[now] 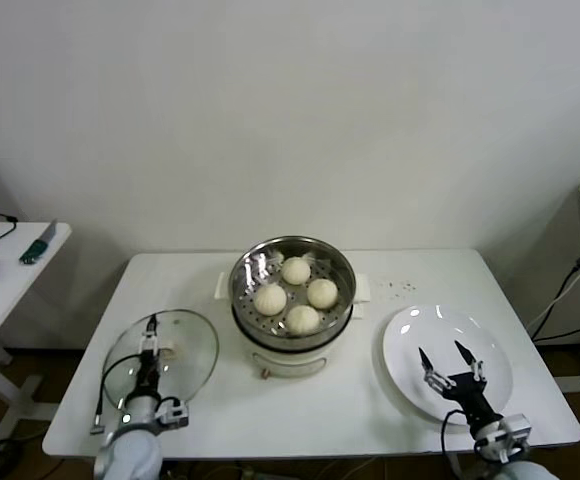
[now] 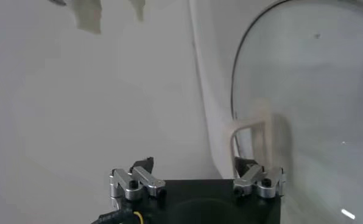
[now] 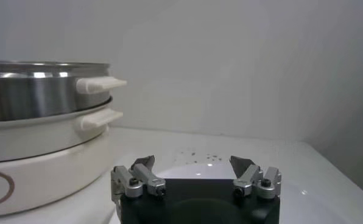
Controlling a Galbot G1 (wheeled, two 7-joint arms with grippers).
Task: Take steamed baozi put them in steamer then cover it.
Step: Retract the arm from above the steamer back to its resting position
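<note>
On the white surface [image 1: 410, 280], four steamed baozi [image 1: 296, 294] sat in the uncovered steamer [image 1: 292, 300]. The left gripper [image 1: 150, 350] hovered over the glass lid [image 1: 185, 345], jaws wide; the right gripper [image 1: 448, 360] hung above the plate [image 1: 490, 340], jaws wide and empty.

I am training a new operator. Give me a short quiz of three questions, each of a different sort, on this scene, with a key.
1. How many baozi lie in the steamer?
2. True or false: the glass lid already covers the steamer.
3. Over which thing does the right pincer hover? A) the lid B) the plate C) the steamer

Key
1. Four.
2. False: the lid lies on the table, at the steamer's left, with the open left pincer above it.
3. B. The pincer is open and holds nothing.
</note>
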